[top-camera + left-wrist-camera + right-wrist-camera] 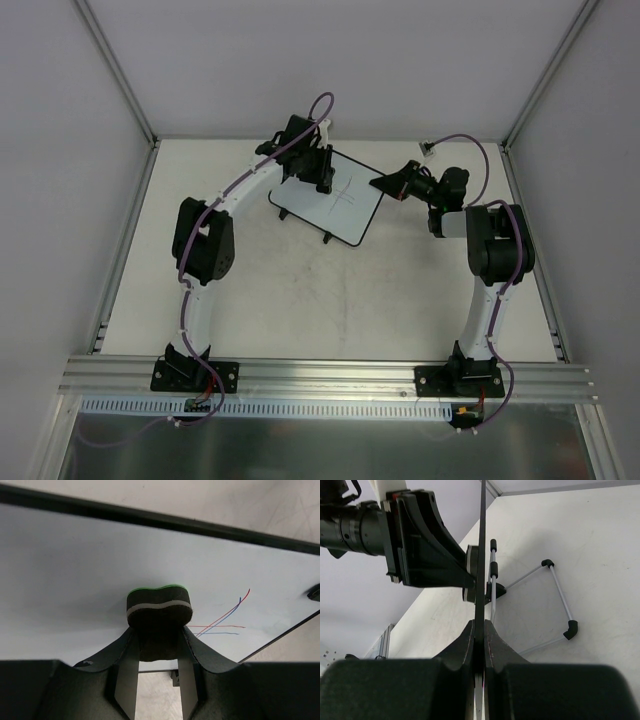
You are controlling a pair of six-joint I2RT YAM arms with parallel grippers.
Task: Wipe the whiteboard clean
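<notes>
The whiteboard stands tilted at the back middle of the table, with thin crossing pen lines on its face. My left gripper is at the board's upper left, shut on a black felt eraser with a white and green layer. The eraser sits against the white face, just left of red and blue lines. My right gripper is shut on the board's right edge, seen edge-on there. In the top view the right gripper is at the board's right corner.
A wire stand with black feet props the board from behind. Grey walls and aluminium posts enclose the table. The left arm arches along the left side.
</notes>
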